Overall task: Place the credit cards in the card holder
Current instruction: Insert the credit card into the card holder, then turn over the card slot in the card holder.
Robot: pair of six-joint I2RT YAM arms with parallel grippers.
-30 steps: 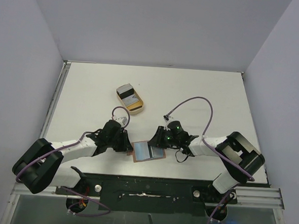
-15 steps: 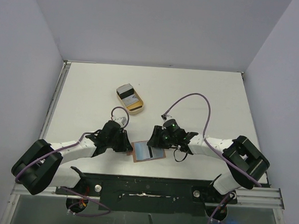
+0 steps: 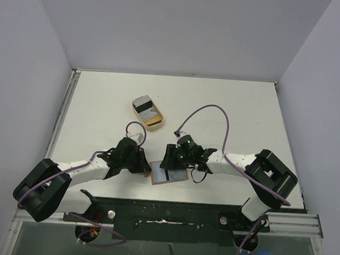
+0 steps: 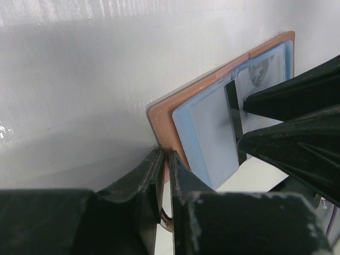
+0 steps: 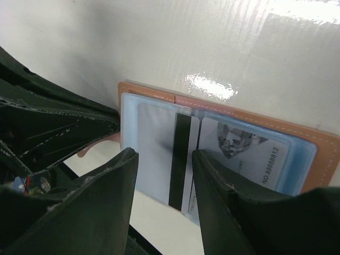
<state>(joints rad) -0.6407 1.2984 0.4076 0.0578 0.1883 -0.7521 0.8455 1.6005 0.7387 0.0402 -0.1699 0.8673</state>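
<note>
Open card holder [image 3: 168, 174] lies flat at the worktop's [image 3: 217, 107] near edge between the arms, left jaws clenched on its left edge, right jaws released just above a striped card [image 5: 159, 138] (seemingly half-pocketed), its long axis along their gap.

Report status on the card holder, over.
Left gripper shut on card holder edge. Right gripper, jaws open, straddling striped card on holder's inside. Second card pocketed beside it. Nothing blocking.
</note>
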